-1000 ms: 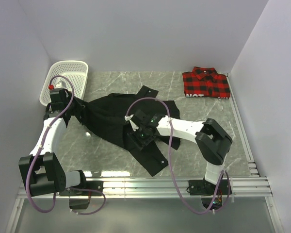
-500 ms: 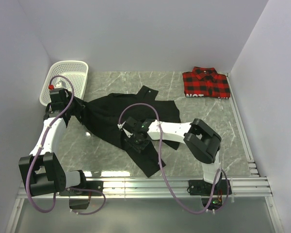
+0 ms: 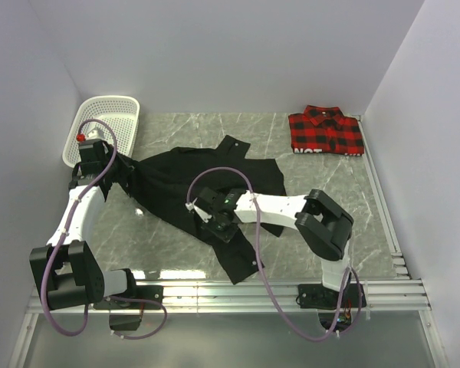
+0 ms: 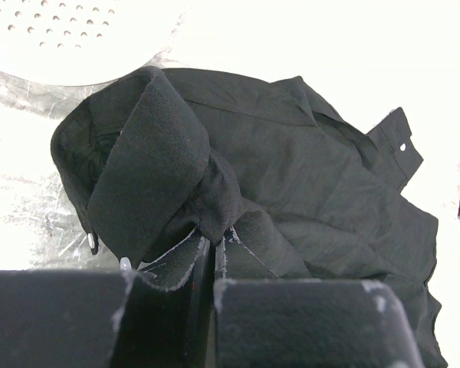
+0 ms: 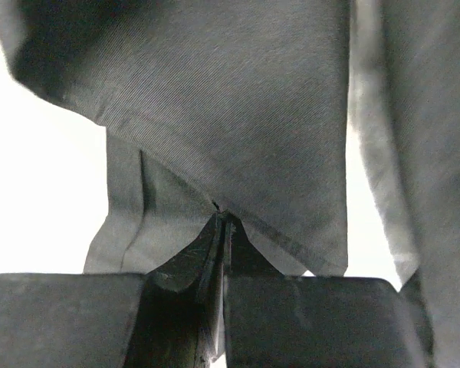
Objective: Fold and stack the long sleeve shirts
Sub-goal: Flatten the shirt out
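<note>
The black shirt (image 3: 176, 180) lies rumpled on the marble-patterned table (image 3: 330, 199), its edges uneven: a cuff or flap pokes out at its far side and a long strip trails from its near side toward the arm bases. At the shirt's left edge the left gripper (image 4: 213, 244) is pinched tight on a bunched roll of the black cloth, which is lifted into a loop above the fingers. At the shirt's near-right edge the right gripper (image 5: 221, 221) is closed on a thin fold of the same cloth, jaws pressed together with the fabric fanning away from them; its arm reaches in from the shirt's right, cable arcing over the cloth. Far right of the black shirt and well apart from it, the plaid shirt (image 3: 326, 132) sits folded, collar toward the back wall. Far left of the black shirt, just beyond the left gripper, the white basket (image 3: 103, 123) leans in the corner. Bare table shows to the right of the black shirt, between it and the plaid shirt, and in a smaller patch to its near left beside the left arm. Behind the shirt only a narrow band of table remains before the wall. Pale walls (image 3: 230, 54) close in behind, left and right of the shirt; metal rails (image 3: 291, 290) run along the side nearest the arm bases
</note>
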